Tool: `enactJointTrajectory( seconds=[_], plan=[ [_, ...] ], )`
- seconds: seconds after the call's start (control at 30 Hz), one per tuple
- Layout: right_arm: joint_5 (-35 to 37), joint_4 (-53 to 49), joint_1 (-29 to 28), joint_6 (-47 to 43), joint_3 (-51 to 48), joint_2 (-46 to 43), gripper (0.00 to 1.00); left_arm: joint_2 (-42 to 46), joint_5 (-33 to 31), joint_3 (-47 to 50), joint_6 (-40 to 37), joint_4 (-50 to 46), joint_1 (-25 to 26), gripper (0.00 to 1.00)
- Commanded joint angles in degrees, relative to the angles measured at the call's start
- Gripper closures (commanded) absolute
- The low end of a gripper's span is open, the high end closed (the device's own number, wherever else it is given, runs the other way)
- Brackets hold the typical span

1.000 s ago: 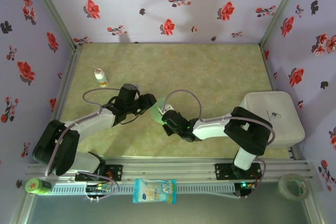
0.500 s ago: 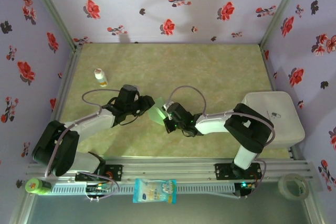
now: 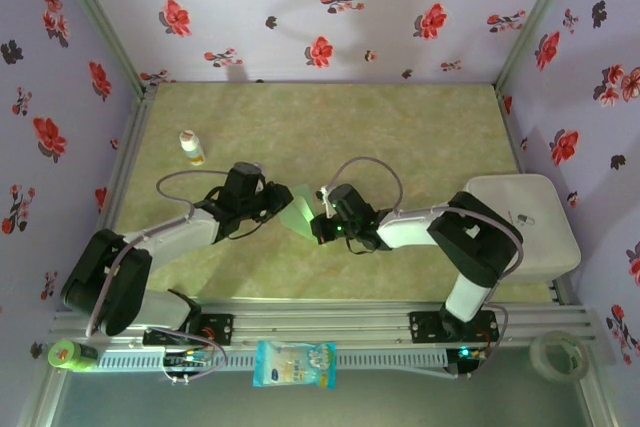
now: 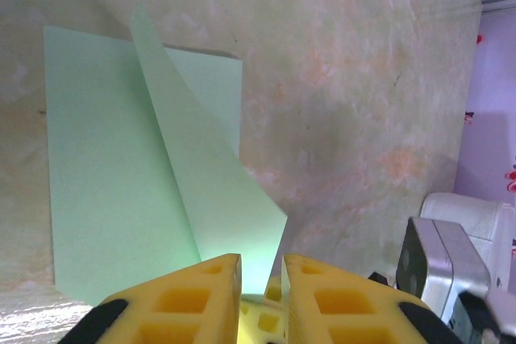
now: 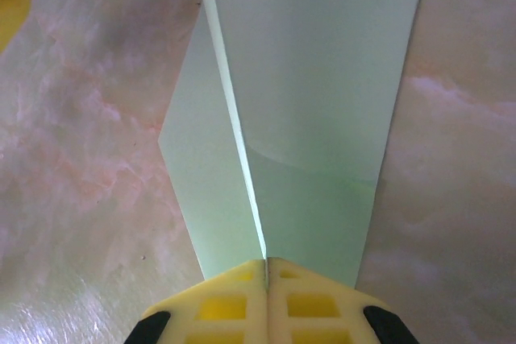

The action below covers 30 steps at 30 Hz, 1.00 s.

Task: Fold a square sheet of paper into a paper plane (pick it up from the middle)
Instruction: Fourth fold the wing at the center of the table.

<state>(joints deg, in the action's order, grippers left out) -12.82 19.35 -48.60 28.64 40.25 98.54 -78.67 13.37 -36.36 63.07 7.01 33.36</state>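
Step in hand, as I read it: forming the next fold of the square sheet of paper (image 3: pixel 298 213), which sits in the middle of the tabletop (image 3: pixel 420 127), a little below the centre of the top view, between the two arms. The right fingers (image 5: pixel 218 305) are pressed together on the paper, clamping it right on a sharp crease that runs from their tips to the top edge of the right wrist view. The left fingers (image 4: pixel 187 296) stand narrow with a slit showing between them. A raised flap runs down into that slit, and the pads do not look to have met on it. To do this well, I judge the right side should act as the anchor on the crease while the left side takes the flap squarely near its edge, without twisting. Any pull should be along the crease, since thin paper buckles or tears if the two sides tug apart. The bottom layer wants to lie flat so the edges line up. The sheet is pale mint green, plain and unmarked. In the left wrist view a flat panel lies at left, with the slim triangular flap standing up across it, tip toward the upper left. In the right wrist view, a narrow wing lies left of the crease, a broader panel right.
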Motion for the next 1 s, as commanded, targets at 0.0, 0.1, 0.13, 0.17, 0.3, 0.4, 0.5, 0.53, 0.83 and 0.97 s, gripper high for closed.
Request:
enactJointTrajectory(
  seconds=[0.0, 0.1, 0.13, 0.17, 0.3, 0.4, 0.5, 0.53, 0.83, 0.97],
  plan=[
    [-4.12, 1.72, 1.27, 3.21, -0.61, 1.94, 0.98, -1.26, 0.93, 1.09, 0.04, 2.28, -0.40, 0.81],
    [-5.01, 2.03, 1.82, 4.39, -0.52, 2.32, 0.98, -1.85, 1.79, 0.92, -0.38, 2.75, -0.39, 0.82],
    [-5.60, 2.25, 1.97, 4.82, -0.33, 2.58, 0.98, -2.17, 2.09, 0.72, -0.74, 2.71, -0.43, 0.83],
    [-6.34, 2.21, 2.23, 5.61, -0.12, 2.83, 0.98, -2.51, 2.38, 0.55, -1.12, 2.72, -0.58, 0.83],
    [-9.61, 3.68, 3.32, 8.68, 0.10, 4.14, 0.98, -3.91, 3.42, -0.02, -1.88, 3.04, -0.92, 0.84],
    [-10.54, 4.51, 3.69, 10.86, 0.09, 4.53, 0.98, -4.81, 4.42, 0.01, -1.80, 4.23, -0.89, 0.86],
    [-11.61, 5.47, 3.95, 12.49, -0.14, 4.82, 0.98, -5.74, 5.25, -0.31, -2.15, 4.86, -1.02, 0.87],
    [-11.94, 5.96, 4.02, 13.02, -0.36, 4.88, 0.98, -6.02, 5.36, -0.37, -2.33, 4.92, -0.97, 0.87],
    [-16.47, 14.79, 5.75, 18.08, -3.14, 6.23, 0.98, -10.14, 8.31, 0.25, -0.89, 12.16, -1.02, 0.90],
    [-15.10, 13.21, 5.84, 17.59, -3.77, 5.20, 0.99, -12.00, 8.51, 0.18, -0.58, 13.90, -1.02, 0.91]
  ],
)
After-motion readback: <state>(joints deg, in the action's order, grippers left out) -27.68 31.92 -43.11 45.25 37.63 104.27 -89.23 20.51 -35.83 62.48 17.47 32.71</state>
